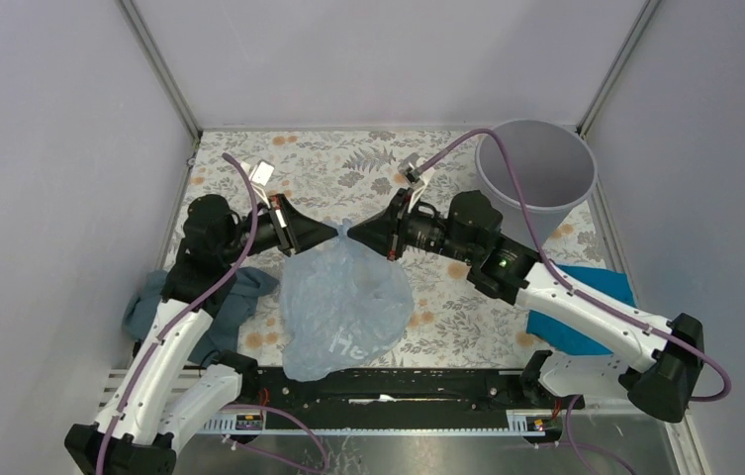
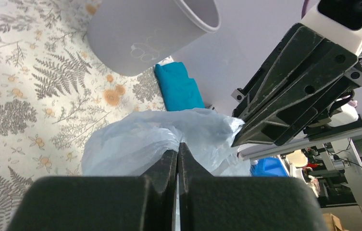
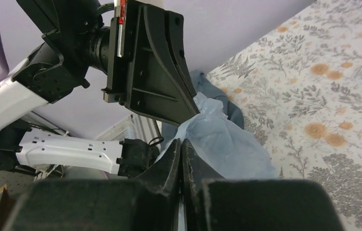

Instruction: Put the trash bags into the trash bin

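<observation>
Left claw (image 2: 178, 147): its two fingers are being pressed tight together, and a fold of the trash bag (image 1: 343, 302) is being pinched between them.
Right claw (image 3: 181, 144): its fingers are being pressed together too, with next to no gap, and the top of the same bag is being pinched at their tips.
Both claws: they are being pointed at each other, tip to tip, over the middle of the flowery tabletop (image 1: 348, 168).
Trash bag: it is being held up by its bunched top, right between the two claws. The rest, pale blue, wrinkly and see-through, is being spread down toward the near edge. White letters are being shown on it, and "He" can be read.
Trash bin (image 1: 546, 163): it is being stood upright in the far right corner, mouth up, well apart from the bag.
Teal-grey cloth (image 1: 145, 312): it is being left crumpled on the tabletop beside the left arm.
Bright blue cloth (image 1: 601, 280): it is being partly covered by the right arm, near the bin.
</observation>
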Robot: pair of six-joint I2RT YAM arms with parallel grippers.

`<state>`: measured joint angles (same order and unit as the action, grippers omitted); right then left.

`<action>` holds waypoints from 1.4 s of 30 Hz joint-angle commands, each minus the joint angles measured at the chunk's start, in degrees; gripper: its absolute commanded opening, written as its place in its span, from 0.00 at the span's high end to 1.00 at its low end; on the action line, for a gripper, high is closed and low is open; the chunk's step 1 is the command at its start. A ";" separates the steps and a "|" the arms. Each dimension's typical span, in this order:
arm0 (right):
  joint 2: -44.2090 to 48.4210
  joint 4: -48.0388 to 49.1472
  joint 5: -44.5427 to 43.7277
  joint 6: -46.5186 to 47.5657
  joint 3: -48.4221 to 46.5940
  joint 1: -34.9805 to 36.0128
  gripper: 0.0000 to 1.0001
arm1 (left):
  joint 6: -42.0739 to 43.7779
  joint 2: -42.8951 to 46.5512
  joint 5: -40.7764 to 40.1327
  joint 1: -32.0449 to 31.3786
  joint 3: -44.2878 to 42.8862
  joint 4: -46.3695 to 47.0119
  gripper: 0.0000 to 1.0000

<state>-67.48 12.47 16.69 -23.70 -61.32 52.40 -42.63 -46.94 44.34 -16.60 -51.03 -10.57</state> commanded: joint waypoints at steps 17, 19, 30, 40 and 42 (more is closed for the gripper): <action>-2.09 9.88 -7.33 1.26 7.38 -0.35 0.81 | -1.40 -2.10 -0.93 -0.27 2.72 4.59 1.00; -3.45 12.53 -2.61 2.21 7.31 -0.31 0.75 | -1.32 -2.57 -0.71 -0.28 2.44 4.52 1.00; -5.16 9.94 -2.78 9.57 7.01 -0.29 0.26 | -0.87 -2.95 0.95 -0.36 1.45 2.77 1.00; -8.26 11.59 -2.79 9.77 4.96 -0.36 0.27 | -1.48 -2.89 1.71 -0.36 0.00 2.83 1.00; -8.55 12.40 -2.69 9.34 4.85 -0.28 0.37 | -1.58 -2.90 1.84 -0.38 -0.19 2.80 1.00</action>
<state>-75.16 21.10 13.17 -15.00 -53.84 52.18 -44.47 -50.11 45.01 -16.82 -48.29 -9.78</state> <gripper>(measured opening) 0.706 0.005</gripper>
